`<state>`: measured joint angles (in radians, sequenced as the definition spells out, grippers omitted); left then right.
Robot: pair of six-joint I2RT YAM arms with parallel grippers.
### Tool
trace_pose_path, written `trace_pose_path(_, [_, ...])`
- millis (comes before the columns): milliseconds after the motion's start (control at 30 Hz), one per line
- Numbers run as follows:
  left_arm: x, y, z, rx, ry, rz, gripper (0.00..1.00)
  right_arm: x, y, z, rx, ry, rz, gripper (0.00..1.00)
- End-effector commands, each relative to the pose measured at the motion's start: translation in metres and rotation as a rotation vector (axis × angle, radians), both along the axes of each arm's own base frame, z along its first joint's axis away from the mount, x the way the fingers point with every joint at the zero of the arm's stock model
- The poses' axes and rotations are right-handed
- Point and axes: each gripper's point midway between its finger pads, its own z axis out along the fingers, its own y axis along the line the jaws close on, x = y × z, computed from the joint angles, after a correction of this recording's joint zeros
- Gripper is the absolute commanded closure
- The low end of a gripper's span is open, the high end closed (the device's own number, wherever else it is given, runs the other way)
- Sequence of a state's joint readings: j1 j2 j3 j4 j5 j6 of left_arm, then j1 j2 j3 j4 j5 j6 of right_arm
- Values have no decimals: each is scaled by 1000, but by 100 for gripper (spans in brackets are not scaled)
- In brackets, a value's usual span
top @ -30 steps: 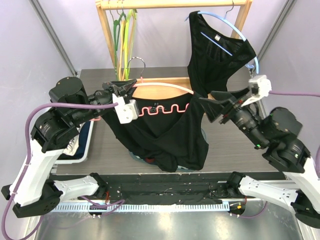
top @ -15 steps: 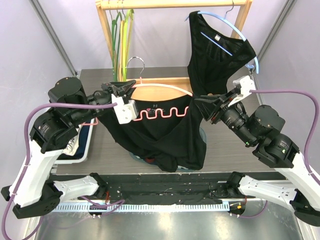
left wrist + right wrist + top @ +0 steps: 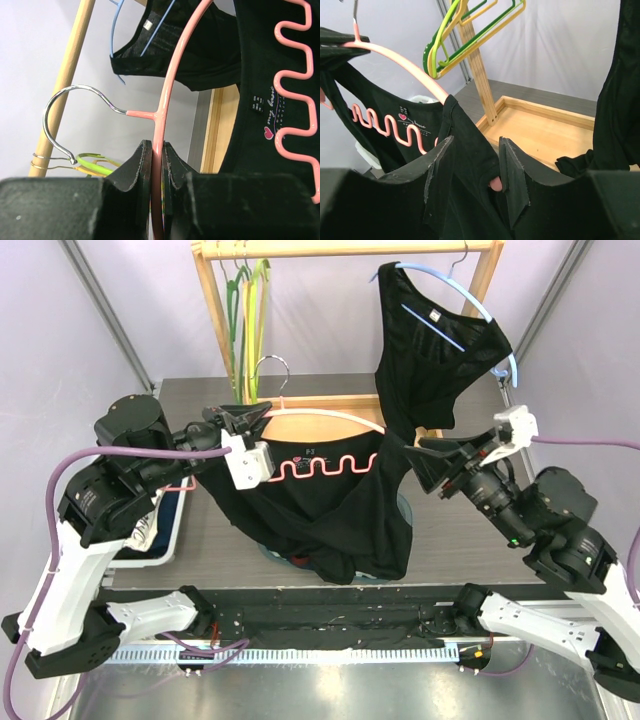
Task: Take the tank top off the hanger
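Observation:
A black tank top (image 3: 340,510) hangs on a pink hanger (image 3: 320,415) held above the table. My left gripper (image 3: 262,412) is shut on the hanger's upper arm just below the metal hook; in the left wrist view (image 3: 156,155) the pink rod (image 3: 172,75) runs between the closed pads. My right gripper (image 3: 415,455) is open at the hanger's right end. In the right wrist view its jaws (image 3: 475,160) stand on either side of the top's shoulder strap (image 3: 470,145), with the hanger's pink tip (image 3: 495,184) showing beside the right pad.
A second black top (image 3: 440,330) hangs on a blue hanger from the wooden rack (image 3: 350,248), close behind my right gripper. Green and yellow hangers (image 3: 245,300) hang at the rack's left. A white bin (image 3: 165,530) sits at the table's left.
My right arm swung in toward the hanger's right end, then drew back slightly to the right. My left gripper and the hanger have stayed in place.

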<state>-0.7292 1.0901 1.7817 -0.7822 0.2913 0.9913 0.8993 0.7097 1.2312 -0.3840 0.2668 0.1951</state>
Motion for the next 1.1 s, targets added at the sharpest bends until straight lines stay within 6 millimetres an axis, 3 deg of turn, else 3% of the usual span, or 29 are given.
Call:
trace_pose_path(0, [-11,9,37,-88,-82,-5,87,-3,-11,12,59,-15,-27,52])
trace_pose_path(467, [-15,10,42,-100,-79,-18,87,4,-1,-4,45,38,-25,59])
trace_pose_path(567, [-16,10,44,-104,-81,-24,87,4,-3,-4,55,43,-33,70])
trace_pose_path(700, [-16,11,44,-104,-79,-24,88,4,-6,-2,66,44,-47,94])
trace_pose_path(767, [-16,11,44,-103,-76,-25,88,4,-7,-2,71,47,-53,98])
trace_pose_path(1000, [-17,12,41,-97,-74,-24,88,2,-28,-2,100,42,-119,99])
trace_pose_path(1067, [-18,14,44,-100,-80,-24,88,7,-47,-5,117,54,-210,99])
